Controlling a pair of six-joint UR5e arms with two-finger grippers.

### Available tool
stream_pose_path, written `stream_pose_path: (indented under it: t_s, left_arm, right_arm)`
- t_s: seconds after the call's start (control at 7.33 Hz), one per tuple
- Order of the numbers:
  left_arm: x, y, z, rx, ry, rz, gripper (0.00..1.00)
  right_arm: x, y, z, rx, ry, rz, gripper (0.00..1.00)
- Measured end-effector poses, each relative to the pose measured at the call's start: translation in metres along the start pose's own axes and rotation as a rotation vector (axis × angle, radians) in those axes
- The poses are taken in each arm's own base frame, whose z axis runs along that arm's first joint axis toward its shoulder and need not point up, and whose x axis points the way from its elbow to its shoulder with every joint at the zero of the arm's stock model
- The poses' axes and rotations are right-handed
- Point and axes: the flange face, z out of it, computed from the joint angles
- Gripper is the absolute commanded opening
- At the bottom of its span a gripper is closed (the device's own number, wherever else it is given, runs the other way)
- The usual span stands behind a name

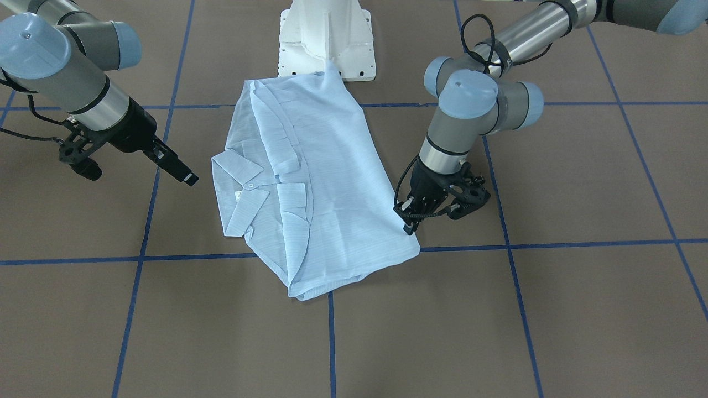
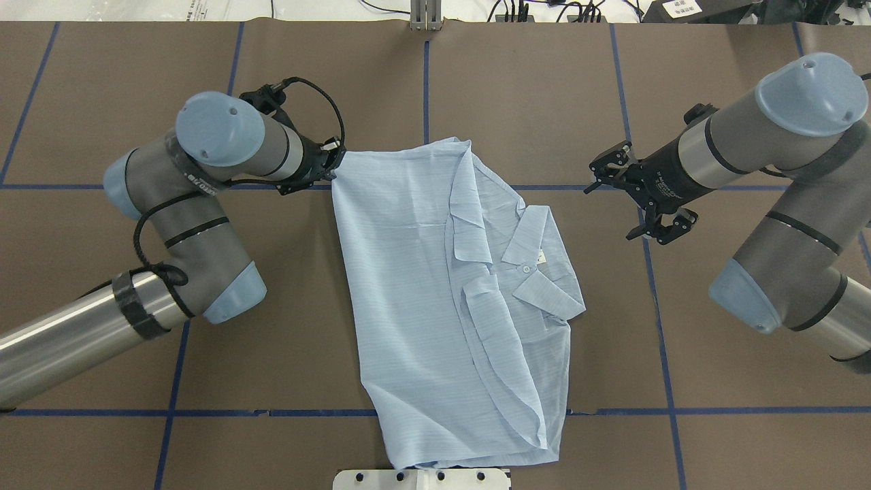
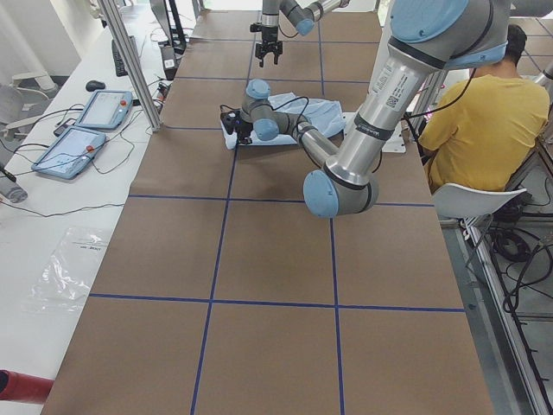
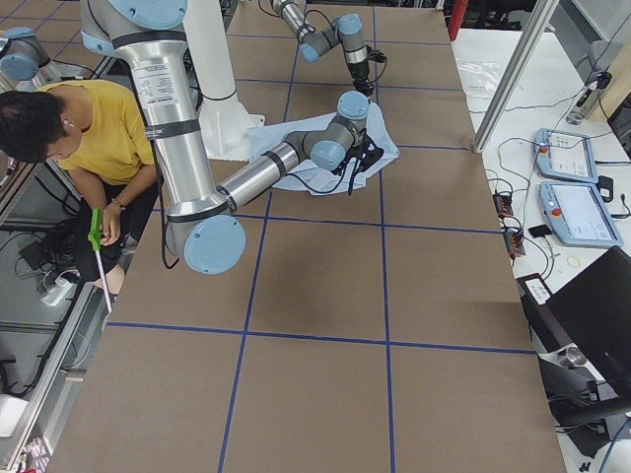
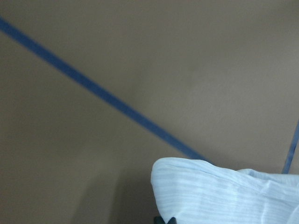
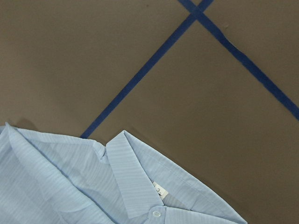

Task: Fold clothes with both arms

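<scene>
Two black two-finger grippers flanking a thin pale blue striped shirt (image 1: 337,182), folded lengthwise mid-table on brown paper (image 1: 581,182), seen from the front. Left gripper (image 1: 409,225) pinching the shirt's edge near a corner. Right gripper (image 1: 189,178) near the collar (image 1: 235,166), clear of cloth, fingers wide open. Overhead: same pinch. Left wrist: cloth edge close below. Right wrist: collar, small white button (image 6: 155,213).
</scene>
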Motion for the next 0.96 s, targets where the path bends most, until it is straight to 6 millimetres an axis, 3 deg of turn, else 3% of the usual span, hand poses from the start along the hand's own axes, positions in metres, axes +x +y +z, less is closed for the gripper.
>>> stream_pose_path:
  t_s: [0.14,0.27,0.41,0.55,0.96]
  left_arm:
    - [0.011,-0.031,0.020,0.028,0.029,-0.001,0.79]
    - [0.019,-0.050,0.036,0.043,0.064,0.003,1.00]
    - [0.023,-0.059,0.046,0.047,0.091,0.012,1.00]
    - [0.014,-0.062,0.046,0.044,0.106,0.022,1.00]
    - [-0.064,-0.052,-0.005,-0.026,0.147,0.212,1.00]
  right_arm:
    - [-0.010,0.010,0.002,0.006,-0.013,-0.017,1.00]
    - [-0.019,0.026,0.012,0.017,-0.023,-0.042,1.00]
    - [-0.029,0.051,0.029,0.053,-0.037,-0.081,1.00]
    - [-0.037,0.080,0.049,0.093,-0.051,-0.124,1.00]
    - [-0.035,0.178,0.107,0.116,0.036,-0.336,1.00]
